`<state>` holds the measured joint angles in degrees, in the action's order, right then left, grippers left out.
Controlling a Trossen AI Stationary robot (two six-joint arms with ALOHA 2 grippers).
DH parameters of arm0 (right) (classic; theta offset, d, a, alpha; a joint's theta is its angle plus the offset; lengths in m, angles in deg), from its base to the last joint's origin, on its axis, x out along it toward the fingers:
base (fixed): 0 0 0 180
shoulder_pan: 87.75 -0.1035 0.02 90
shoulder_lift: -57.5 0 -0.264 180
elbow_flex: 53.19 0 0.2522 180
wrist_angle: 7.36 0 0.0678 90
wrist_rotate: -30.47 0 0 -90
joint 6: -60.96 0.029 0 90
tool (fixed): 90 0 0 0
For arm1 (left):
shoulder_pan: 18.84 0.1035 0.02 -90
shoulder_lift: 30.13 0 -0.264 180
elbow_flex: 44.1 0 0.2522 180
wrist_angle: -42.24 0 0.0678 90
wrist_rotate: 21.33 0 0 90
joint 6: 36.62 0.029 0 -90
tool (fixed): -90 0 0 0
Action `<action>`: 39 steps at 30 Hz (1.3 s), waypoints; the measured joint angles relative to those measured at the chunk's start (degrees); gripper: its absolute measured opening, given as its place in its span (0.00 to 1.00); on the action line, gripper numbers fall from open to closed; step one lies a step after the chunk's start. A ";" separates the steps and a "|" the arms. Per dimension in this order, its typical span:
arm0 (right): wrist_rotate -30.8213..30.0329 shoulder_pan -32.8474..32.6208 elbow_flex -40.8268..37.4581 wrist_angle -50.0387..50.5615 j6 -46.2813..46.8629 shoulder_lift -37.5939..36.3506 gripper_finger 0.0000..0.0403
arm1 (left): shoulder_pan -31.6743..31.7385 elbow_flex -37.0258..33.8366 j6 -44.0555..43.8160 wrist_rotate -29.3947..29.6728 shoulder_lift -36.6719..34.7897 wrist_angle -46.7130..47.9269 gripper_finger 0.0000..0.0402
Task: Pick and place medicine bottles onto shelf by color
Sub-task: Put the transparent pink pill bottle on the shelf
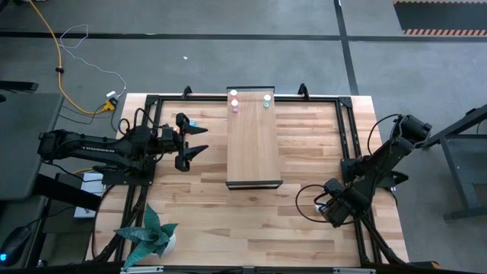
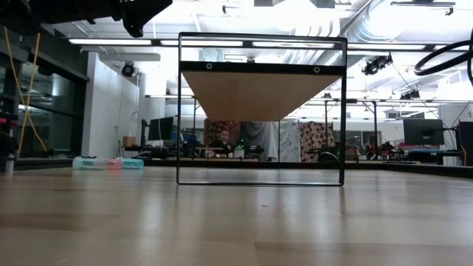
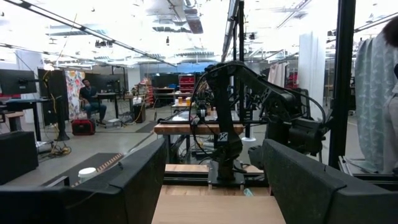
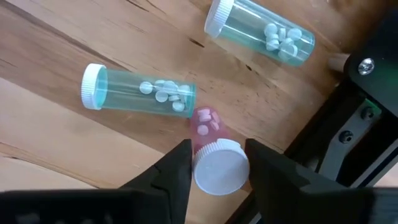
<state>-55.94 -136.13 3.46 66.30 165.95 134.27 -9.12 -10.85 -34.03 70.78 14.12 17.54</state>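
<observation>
My right gripper (image 4: 217,171) is low over the table's near right corner (image 1: 329,207), shut on a pink medicine bottle (image 4: 208,127) with a white cap. Two teal bottles (image 4: 140,92) (image 4: 264,32) lie on their sides on the table beside it. The shelf (image 1: 255,144) stands mid-table, and three bottles stand at its far end: two pink (image 1: 234,93) (image 1: 234,106) and one teal (image 1: 267,98). My left gripper (image 1: 196,141) hovers open to the left of the shelf, pointing toward it (image 3: 214,186). In the low view, several bottles (image 2: 107,163) lie in a row on the table. My right gripper pinches the pink bottle by its white cap (image 4: 219,168), one finger (image 4: 177,168) on each side of the cap. The fingers come from above, pointing down. The bottle's body points away below the cap toward the table; whether its bottom rests on the wood I cannot tell.
A black frame (image 1: 346,129) runs around the table's edges, and its rail (image 4: 348,112) lies close beside my right gripper. A potted plant (image 1: 152,236) stands at the near left corner. Bare wood (image 1: 304,144) lies between the shelf and the right arm. A small teal thing (image 1: 192,123) lies near my left gripper.
</observation>
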 joint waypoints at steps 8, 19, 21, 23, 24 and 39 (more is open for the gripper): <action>-0.14 0.00 0.80 0.31 -0.45 -2.57 0.31 | 0.00 0.00 0.00 0.01 -0.02 -0.17 0.63; -11.12 0.00 11.29 3.20 -8.95 -8.26 0.28 | 0.00 0.00 0.02 0.02 -0.01 -0.46 0.63; -15.49 0.00 14.88 3.22 -12.99 -8.28 0.28 | 0.00 0.00 0.02 0.02 0.00 -0.46 0.63; -20.99 0.00 19.10 3.20 -17.77 -8.28 0.28 | 0.00 0.00 0.02 0.02 -0.01 -0.46 0.63; -23.78 0.17 21.30 3.40 -20.15 -8.30 0.28 | 0.00 0.00 0.02 0.02 -0.02 -0.46 0.63; -30.99 35.59 42.73 7.63 -69.83 -3.62 0.28 | 0.00 -0.02 0.03 0.28 0.00 -0.59 0.63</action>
<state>-86.92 -100.53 46.19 73.93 96.12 130.65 -9.12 -10.88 -34.00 71.06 14.12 16.95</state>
